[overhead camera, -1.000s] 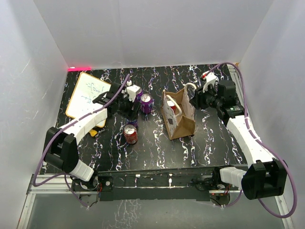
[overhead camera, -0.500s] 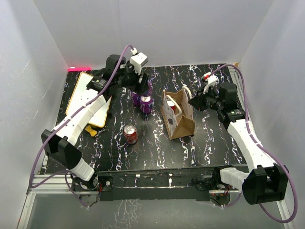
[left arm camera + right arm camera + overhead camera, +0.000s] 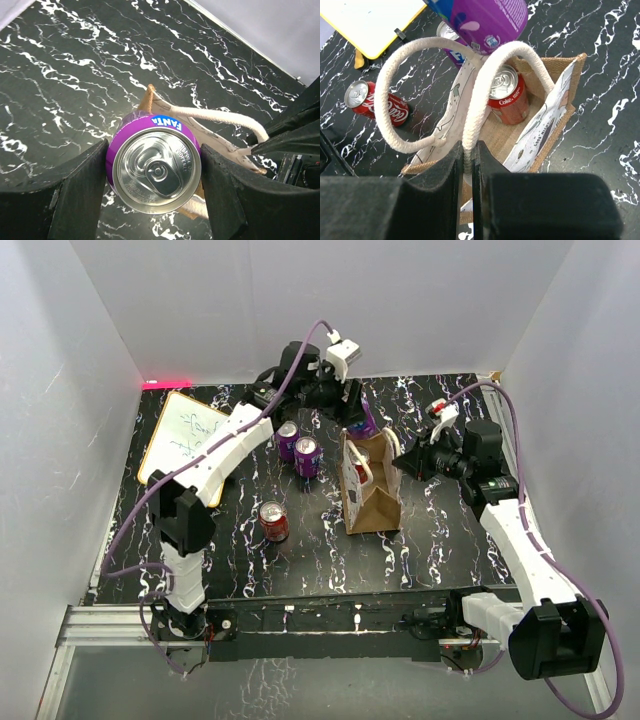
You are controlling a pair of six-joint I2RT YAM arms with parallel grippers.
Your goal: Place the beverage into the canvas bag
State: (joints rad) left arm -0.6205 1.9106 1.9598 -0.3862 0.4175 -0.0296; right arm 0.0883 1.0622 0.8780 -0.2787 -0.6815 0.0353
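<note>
The tan canvas bag (image 3: 372,495) stands open mid-table. A red Coke can (image 3: 507,95) stands inside it. My right gripper (image 3: 405,462) is shut on one cream handle (image 3: 482,95) of the bag (image 3: 540,125), its jaws pinching the rope (image 3: 468,155). My left gripper (image 3: 352,412) is shut on a purple Fanta can (image 3: 363,422) and holds it tilted in the air over the bag's far end. In the left wrist view the can (image 3: 157,170) fills the gap between the fingers (image 3: 80,185), with the bag's corner (image 3: 150,97) below. The can's base also shows in the right wrist view (image 3: 485,20).
Two more purple cans (image 3: 288,440) (image 3: 307,456) stand left of the bag. A red Coke can (image 3: 273,521) sits nearer the front left and also shows in the right wrist view (image 3: 377,105). A yellow-framed whiteboard (image 3: 185,435) lies at the far left.
My left gripper lifted a purple can from the group on the left and carried it right, to above the bag's far end. My right gripper closed on the handle.
</note>
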